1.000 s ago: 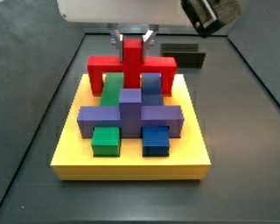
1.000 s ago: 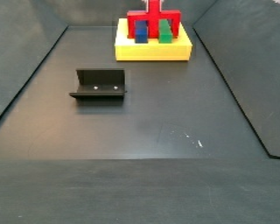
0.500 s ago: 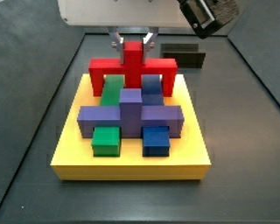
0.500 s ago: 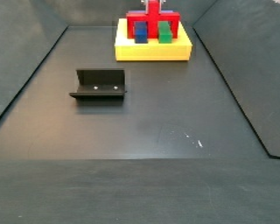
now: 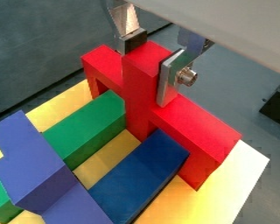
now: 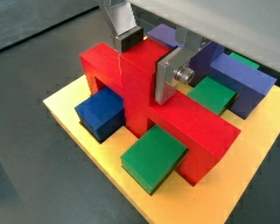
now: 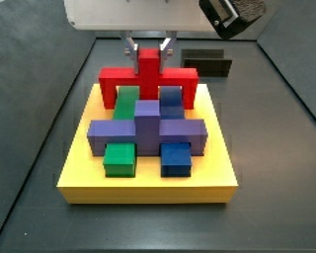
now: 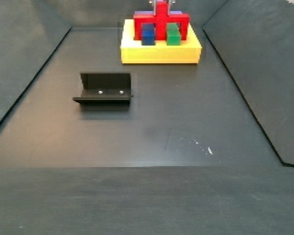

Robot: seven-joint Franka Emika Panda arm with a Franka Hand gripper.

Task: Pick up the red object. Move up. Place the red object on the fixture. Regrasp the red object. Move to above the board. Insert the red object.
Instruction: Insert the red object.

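The end effector [image 5: 154, 54] hangs straight down over the far part of the board [image 7: 82, 170], its two silver fingers [image 5: 174, 74] pinching the upright stem of the red object [image 5: 143, 92] from opposite sides. In both wrist views the dark pads press flat against the stem near its top, and the red crossbar spreads below them with its legs reaching down to the yellow surface. A green block [image 6: 154, 156] and a blue block [image 6: 101, 111] lie beside the legs, and the purple block [image 7: 147, 128] sits in front. The fixture [image 8: 104, 89] stands well apart on the floor.
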